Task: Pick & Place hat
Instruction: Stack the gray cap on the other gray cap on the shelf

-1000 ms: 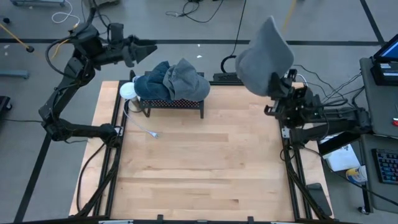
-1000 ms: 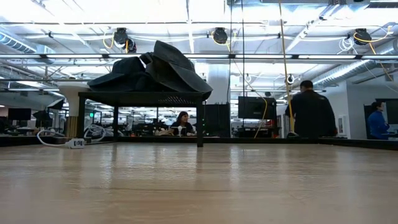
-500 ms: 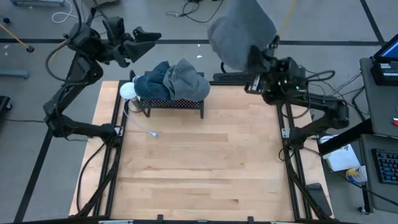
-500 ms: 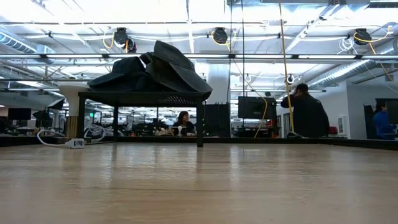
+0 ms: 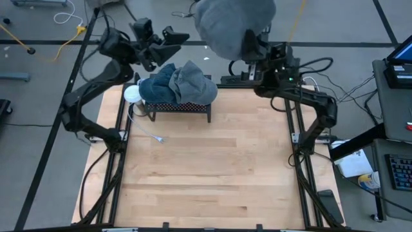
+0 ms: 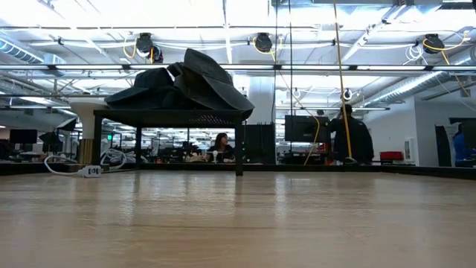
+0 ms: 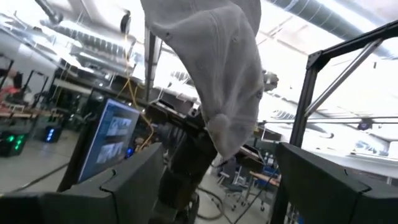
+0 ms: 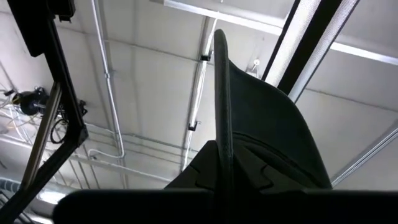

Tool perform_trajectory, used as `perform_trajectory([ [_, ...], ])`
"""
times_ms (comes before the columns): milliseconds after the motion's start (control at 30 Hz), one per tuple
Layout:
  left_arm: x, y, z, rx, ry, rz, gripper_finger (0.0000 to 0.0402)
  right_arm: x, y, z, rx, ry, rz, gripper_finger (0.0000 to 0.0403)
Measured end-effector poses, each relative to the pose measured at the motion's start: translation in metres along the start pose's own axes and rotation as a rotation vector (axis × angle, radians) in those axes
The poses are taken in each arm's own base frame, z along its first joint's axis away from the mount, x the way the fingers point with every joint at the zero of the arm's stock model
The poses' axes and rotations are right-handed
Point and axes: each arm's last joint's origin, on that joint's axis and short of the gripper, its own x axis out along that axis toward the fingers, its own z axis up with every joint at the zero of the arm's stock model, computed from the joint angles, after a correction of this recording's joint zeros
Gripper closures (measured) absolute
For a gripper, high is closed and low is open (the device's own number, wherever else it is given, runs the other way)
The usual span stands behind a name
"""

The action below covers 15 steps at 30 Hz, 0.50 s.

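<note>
A grey hat [image 5: 232,26] is held high above the table's far edge by my right gripper [image 5: 252,46], which is shut on it. In the left wrist view the hat [image 7: 217,74] stands tall in front of my left gripper [image 7: 217,155]. My left gripper [image 5: 168,37] is open, raised over the table's far left, its fingers pointing toward the hat without touching it. Neither gripper shows in the low view. My right gripper pinches the hat's thin lower edge [image 8: 221,149] between its two fingers, which point upward. The hat stands above the fingers, lifted clear of the table, with its lower end [image 7: 219,134] at the gripper.
A low black rack [image 5: 177,106] stands at the far left of the table with a pile of blue-grey hats [image 5: 179,82] on it; in the low view this pile [image 6: 178,85] looks dark. A white object [image 5: 132,93] and a cable lie beside the rack. People stand in the room behind.
My right gripper has carried the hat up and toward the table's left along the far edge, from the far right corner to near the rack. My left gripper has swung right, toward the hat. A person in the background has walked left.
</note>
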Motion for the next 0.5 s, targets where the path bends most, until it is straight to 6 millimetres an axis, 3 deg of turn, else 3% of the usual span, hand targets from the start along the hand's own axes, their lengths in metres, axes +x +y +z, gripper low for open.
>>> perform_trajectory([
  [267,0.014,0.011,-0.016,-0.039,-0.010,-0.013,0.0082,-0.005,-0.001,-0.026,0.031,0.034,-0.009,0.0394],
  [500,0.018,0.006,-0.019,-0.022,-0.013,-0.047,0.0083,-0.009,-0.003,-0.037,0.086,0.057,-0.016,0.0394],
])
